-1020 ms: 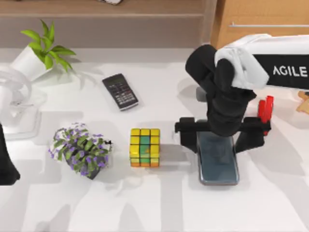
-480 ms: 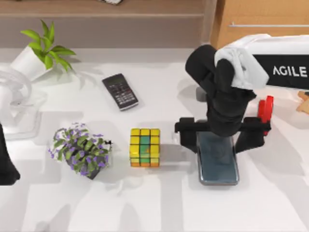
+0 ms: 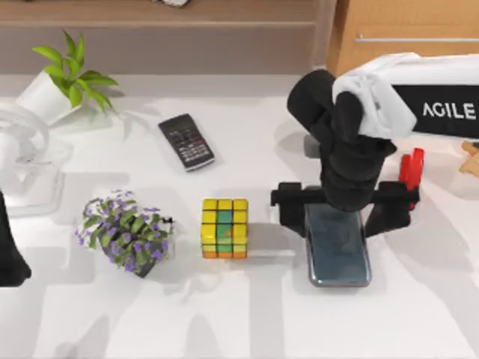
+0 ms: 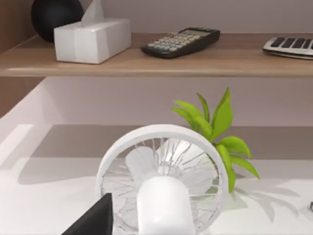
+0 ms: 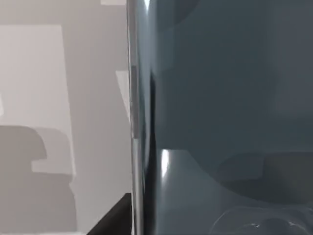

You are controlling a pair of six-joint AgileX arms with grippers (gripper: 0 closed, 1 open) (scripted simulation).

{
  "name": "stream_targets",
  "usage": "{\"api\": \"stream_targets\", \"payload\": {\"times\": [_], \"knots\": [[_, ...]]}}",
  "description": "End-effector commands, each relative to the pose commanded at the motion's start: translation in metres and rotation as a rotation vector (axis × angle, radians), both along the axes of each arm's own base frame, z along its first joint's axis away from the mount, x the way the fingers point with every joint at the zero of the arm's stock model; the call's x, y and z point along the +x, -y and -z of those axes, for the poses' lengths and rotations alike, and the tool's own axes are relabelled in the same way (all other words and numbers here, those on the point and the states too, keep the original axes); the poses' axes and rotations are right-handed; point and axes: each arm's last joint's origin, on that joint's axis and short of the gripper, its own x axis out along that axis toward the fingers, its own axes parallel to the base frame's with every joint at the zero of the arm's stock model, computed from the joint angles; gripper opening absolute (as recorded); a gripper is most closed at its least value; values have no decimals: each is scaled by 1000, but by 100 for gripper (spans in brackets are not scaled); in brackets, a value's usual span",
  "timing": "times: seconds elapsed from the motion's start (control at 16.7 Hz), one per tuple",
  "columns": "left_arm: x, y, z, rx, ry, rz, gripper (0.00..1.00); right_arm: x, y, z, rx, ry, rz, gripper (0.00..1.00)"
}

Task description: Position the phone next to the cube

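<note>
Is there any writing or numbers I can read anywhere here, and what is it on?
"AGILE", cut off by the picture's edge: white letters on the black panel of the right arm, top view.
Black handset on the table: rows of keys, marks too small to read.
Calculator and keyboard on the shelf, left wrist view: key marks too small to read.
Phone: no text, a faint circular mark.

The right arm [image 3: 359, 142] is built from matte black, rounded cylindrical segments w/ a white shell over the upper link. A black panel on that link is lettered "AGILE" in white, cut off at the frame edge. The black right gripper [image 3: 340, 213] is formed as a wide crossbar w/ two blocky black fingers [image 3: 385, 217]. Of the left arm [image 3: 9, 250], a plain black tapering body is seen at the left edge.
</note>
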Motion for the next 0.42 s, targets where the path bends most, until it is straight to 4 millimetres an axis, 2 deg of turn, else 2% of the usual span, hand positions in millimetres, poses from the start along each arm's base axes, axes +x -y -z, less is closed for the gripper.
{"api": "stream_targets", "payload": {"times": [0.06, 0.12, 0.42], "knots": [[0, 0, 0, 0, 0, 0, 100, 0, 0, 0, 0, 0, 0, 98], [0, 0, 0, 0, 0, 0, 100, 0, 0, 0, 0, 0, 0, 100], [0, 0, 0, 0, 0, 0, 100, 0, 0, 0, 0, 0, 0, 100]]}}
